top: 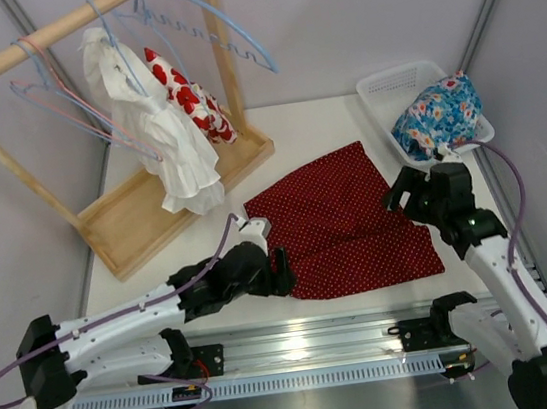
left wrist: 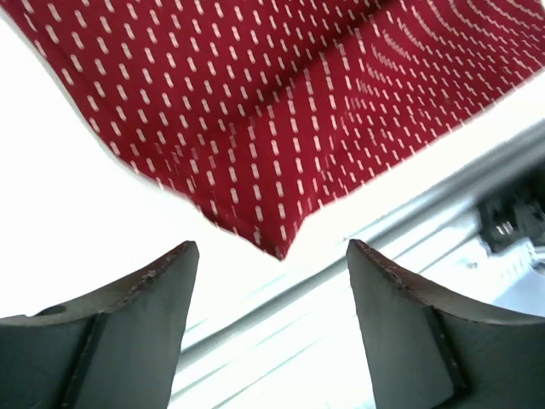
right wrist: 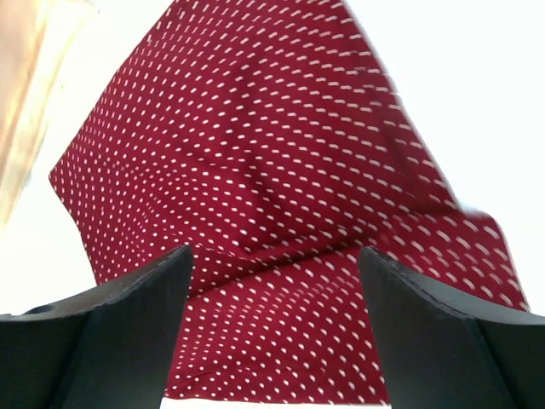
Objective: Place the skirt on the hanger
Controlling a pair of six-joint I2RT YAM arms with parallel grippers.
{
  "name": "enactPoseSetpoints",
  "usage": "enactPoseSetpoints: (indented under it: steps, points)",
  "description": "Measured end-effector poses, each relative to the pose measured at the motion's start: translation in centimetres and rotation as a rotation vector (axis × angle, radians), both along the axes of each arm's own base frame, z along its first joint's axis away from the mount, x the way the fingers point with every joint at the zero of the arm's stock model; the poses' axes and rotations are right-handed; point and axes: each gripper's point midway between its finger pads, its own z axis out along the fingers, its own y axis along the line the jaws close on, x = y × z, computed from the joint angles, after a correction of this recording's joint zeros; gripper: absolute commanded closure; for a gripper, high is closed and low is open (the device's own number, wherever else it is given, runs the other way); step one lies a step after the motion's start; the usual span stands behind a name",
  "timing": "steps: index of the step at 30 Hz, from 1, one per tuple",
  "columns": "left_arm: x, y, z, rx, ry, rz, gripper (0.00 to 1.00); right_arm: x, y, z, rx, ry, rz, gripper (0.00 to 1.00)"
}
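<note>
Red dotted skirt (top: 341, 221) lies flat mid-frame on the bench (top: 313, 124), I'd guess so the waist is easy to reach. Left jaws apart by its lower-left corner, right jaws apart over its right edge.

Bright even overhead light, soft faint shadows, glare on the metal rail (top: 302, 347), white table (left wrist: 77, 230) blown out in the 2 wrist views, skirt (left wrist: 255, 102) dots streaked by motion blur
</note>
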Motion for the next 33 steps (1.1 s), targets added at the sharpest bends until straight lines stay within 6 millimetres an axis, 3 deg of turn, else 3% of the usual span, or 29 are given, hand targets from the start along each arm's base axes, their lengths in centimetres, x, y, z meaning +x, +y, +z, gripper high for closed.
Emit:
enactPoseSetpoints:
  steps: [5, 12, 17, 23, 27, 31, 33]
  points:
    - [-1.6, 0.0, -0.4, -0.084, -0.003, 0.015, 0.14, -2.8, -2.0, -0.1, 0.000, -0.032, -0.105, 0.08]
    - [-3.0, -1.2, -2.7, -0.123, 0.005, -0.012, 0.14, -4.8, -3.4, -4.5, -0.006, 0.109, -0.221, 0.07]
    - [-3.7, -3.0, -2.5, -0.162, -0.005, -0.046, 0.19, -5.2, -4.3, -5.9, 0.004, 0.136, -0.313, 0.07]
    - [-3.0, -4.0, -2.5, -0.192, -0.034, -0.032, 0.28, -6.0, -4.9, -7.2, 0.010, 0.146, -0.366, 0.06]
    - [-2.5, -4.1, -2.9, -0.175, -0.052, -0.026, 0.47, -6.1, -5.1, -6.9, 0.021, 0.128, -0.380, 0.06]
    - [-2.5, -4.1, -3.7, -0.139, -0.050, -0.033, 1.00, -6.2, -5.4, -7.3, 0.014, 0.133, -0.399, 0.06]
    - [-2.6, -4.0, -3.8, -0.116, -0.044, -0.041, 1.00, -6.4, -5.5, -7.7, 0.012, 0.144, -0.407, 0.06]
